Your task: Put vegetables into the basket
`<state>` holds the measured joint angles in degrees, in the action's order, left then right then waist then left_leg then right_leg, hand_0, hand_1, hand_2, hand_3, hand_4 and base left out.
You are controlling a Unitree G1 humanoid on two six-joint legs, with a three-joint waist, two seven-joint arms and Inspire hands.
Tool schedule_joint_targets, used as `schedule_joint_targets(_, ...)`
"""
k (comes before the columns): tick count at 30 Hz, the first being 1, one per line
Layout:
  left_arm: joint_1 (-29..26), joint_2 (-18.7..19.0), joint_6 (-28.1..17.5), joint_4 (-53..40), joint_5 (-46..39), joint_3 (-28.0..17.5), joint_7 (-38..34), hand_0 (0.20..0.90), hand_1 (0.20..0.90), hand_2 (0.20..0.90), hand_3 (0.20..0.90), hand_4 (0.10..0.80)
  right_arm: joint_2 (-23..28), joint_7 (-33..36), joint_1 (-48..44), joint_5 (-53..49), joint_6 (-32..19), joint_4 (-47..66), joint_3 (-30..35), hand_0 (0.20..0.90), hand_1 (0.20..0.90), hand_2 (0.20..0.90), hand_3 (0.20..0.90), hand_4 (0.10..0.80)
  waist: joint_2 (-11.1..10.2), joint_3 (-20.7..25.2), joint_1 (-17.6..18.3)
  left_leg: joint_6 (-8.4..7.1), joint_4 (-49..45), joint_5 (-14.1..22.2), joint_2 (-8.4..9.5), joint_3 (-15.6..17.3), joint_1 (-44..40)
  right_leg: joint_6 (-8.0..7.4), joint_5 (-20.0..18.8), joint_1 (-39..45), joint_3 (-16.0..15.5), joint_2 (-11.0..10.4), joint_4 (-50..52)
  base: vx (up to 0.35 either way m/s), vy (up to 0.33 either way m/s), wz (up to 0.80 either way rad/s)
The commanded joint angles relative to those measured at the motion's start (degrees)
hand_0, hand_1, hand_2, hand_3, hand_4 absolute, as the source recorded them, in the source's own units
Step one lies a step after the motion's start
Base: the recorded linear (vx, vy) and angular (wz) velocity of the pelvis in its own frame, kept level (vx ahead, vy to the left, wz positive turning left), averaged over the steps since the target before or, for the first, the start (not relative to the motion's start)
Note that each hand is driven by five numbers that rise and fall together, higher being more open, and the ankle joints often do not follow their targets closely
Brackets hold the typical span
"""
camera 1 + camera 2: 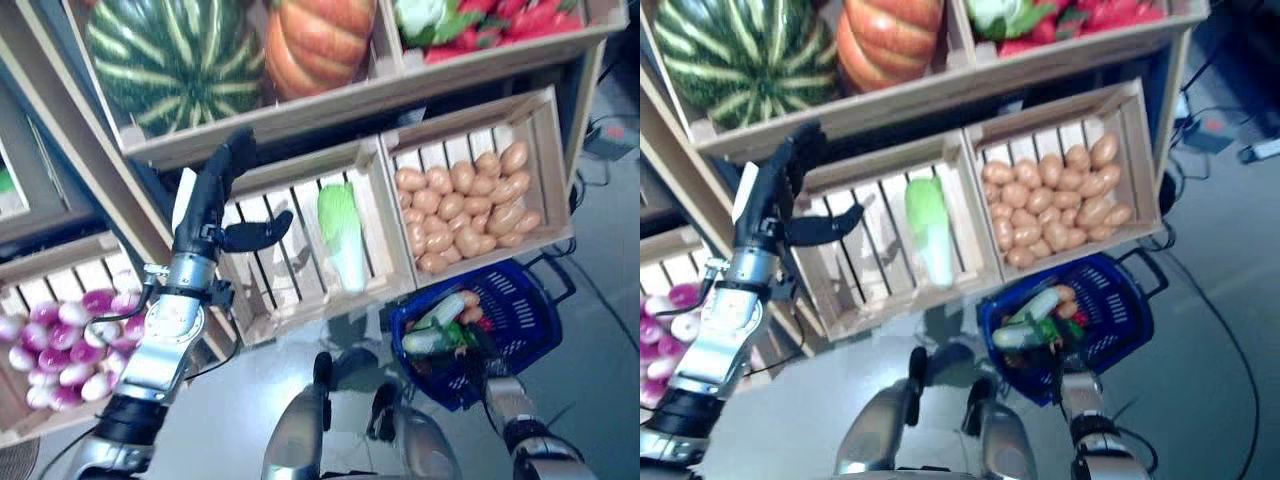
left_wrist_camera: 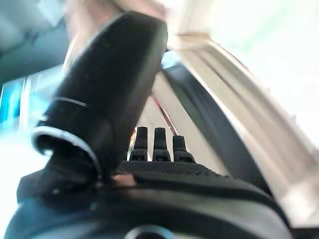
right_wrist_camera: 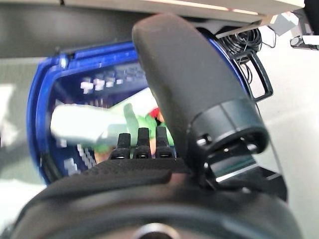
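Wooden crates (image 1: 300, 290) line the shelves: a napa cabbage (image 1: 343, 235) lies at the right side of the middle crate, with potatoes (image 1: 465, 205) in the crate beside it. The left hand (image 1: 225, 215) is raised at that crate's left edge, fingers straight and empty. The blue basket (image 1: 520, 320) on the floor holds vegetables (image 1: 440, 325). The right hand (image 3: 164, 164) is over the vegetables in it, fingers straight and open.
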<state>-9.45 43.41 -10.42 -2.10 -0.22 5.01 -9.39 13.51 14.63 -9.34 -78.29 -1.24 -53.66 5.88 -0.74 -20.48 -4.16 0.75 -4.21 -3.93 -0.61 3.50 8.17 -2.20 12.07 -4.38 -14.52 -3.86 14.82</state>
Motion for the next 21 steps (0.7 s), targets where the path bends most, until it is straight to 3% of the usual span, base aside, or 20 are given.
schedule_joint_targets(1,-1.8,3.7,-1.8,-3.2,17.6,-4.9,-1.3,0.900,0.900,0.900,0.900,0.800,1.5,-3.1,5.8,5.7,2.5,2.5,-1.5,0.900,0.900,0.900,0.900,0.800,2.1,6.0,2.2,-1.75,1.6,2.9,1.59,2.5,-1.3,-0.10,-10.3,0.5,0.9,0.6,-10.1,0.009,0.070,-0.02)
schedule_joint_targets(5,-4.7,12.8,-1.8,-1.0,30.2,-3.9,-0.4,0.900,0.900,0.900,0.900,0.800,3.1,-4.0,8.8,7.3,4.3,3.8,-1.6,0.900,0.900,0.900,0.900,0.800,2.4,4.9,4.1,-1.90,-1.5,3.8,1.33,4.1,0.3,0.20,-9.7,-0.5,1.1,0.7,-8.3,-0.047,0.054,-0.04)
schedule_joint_targets(7,-8.0,18.6,-2.5,0.7,36.5,-0.7,0.6,0.900,0.900,0.900,0.900,0.800,4.3,-5.4,10.2,7.2,5.3,3.1,-1.8,0.900,0.900,0.900,0.900,0.800,2.6,3.6,5.3,-2.00,-3.2,4.7,1.09,4.8,0.8,0.37,-8.9,-0.8,1.2,0.6,-7.1,-0.051,0.043,-0.11)
schedule_joint_targets(11,-13.4,23.8,-4.5,1.4,40.2,5.2,3.1,0.900,0.900,0.900,0.900,0.800,5.5,-8.1,10.5,5.9,5.0,1.4,-1.9,0.900,0.900,0.900,0.900,0.800,3.0,2.1,6.4,-2.12,-4.9,5.3,1.13,5.4,2.0,0.54,-8.6,-1.6,1.3,0.4,-6.4,-0.065,0.024,-0.09)
schedule_joint_targets(17,-24.0,28.1,-5.6,3.5,45.4,17.3,6.2,0.900,0.900,0.900,0.900,0.800,6.9,-10.6,9.4,4.3,4.5,-0.6,-3.9,0.900,0.900,0.900,0.900,0.800,3.1,0.1,7.5,-2.40,-8.2,5.7,0.42,6.4,5.3,1.09,-8.5,-2.9,1.4,0.4,-5.6,-0.065,-0.016,-0.05)
schedule_joint_targets(21,-32.4,28.6,-4.0,7.6,48.4,26.6,0.2,0.900,0.900,0.900,0.900,0.800,8.4,-11.2,6.7,2.4,4.6,-0.3,-6.4,0.900,0.900,0.900,0.900,0.800,2.9,-2.8,8.3,-2.55,-12.1,6.1,-0.62,7.0,9.8,2.15,-7.5,-6.8,2.3,1.3,-2.1,-0.105,-0.025,-0.08)
